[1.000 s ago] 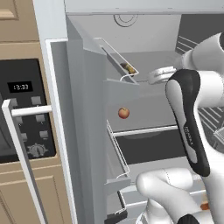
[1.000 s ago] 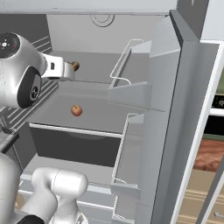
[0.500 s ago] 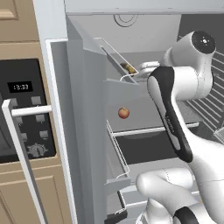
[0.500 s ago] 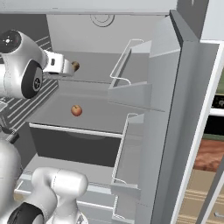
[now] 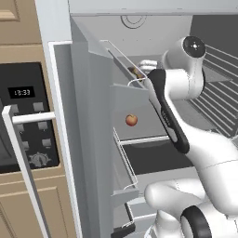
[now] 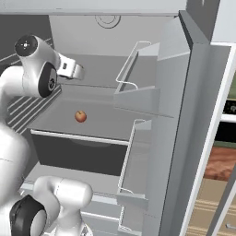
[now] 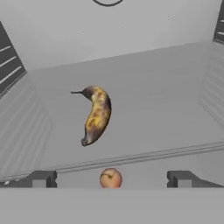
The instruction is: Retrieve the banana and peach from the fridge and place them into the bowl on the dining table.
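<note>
The fridge (image 5: pixel 88 116) stands open. In the hand view the banana (image 7: pixel 97 114), dark and spotted, lies on an upper grey shelf ahead of my gripper (image 7: pixel 111 180). The fingertips (image 7: pixel 41 178) stand far apart, open, with nothing held between them. The peach (image 7: pixel 109 176) rests on the lower shelf, showing beneath the upper shelf's front edge. From the left base view the peach (image 5: pixel 131 120) sits mid-shelf, and the banana (image 5: pixel 136 72) peeks out behind a door bin, beside my gripper (image 5: pixel 148 66). In the right base view the peach (image 6: pixel 80 116) lies below my gripper (image 6: pixel 79 71). The bowl is out of view.
A black oven (image 5: pixel 28 116) with a clock is set in tan cabinets left of the fridge door. Wire door bins (image 5: pixel 125 69) jut close to my hand. Wire racks (image 5: pixel 218 93) line the right side. A dark drawer (image 5: pixel 158 153) lies under the peach's shelf. A reddish-brown surface (image 6: pixel 223 163) shows far right.
My arm has folded upward, and the hand has pushed further into the upper shelf toward the banana. The jaws stayed open. Neither fruit has moved.
</note>
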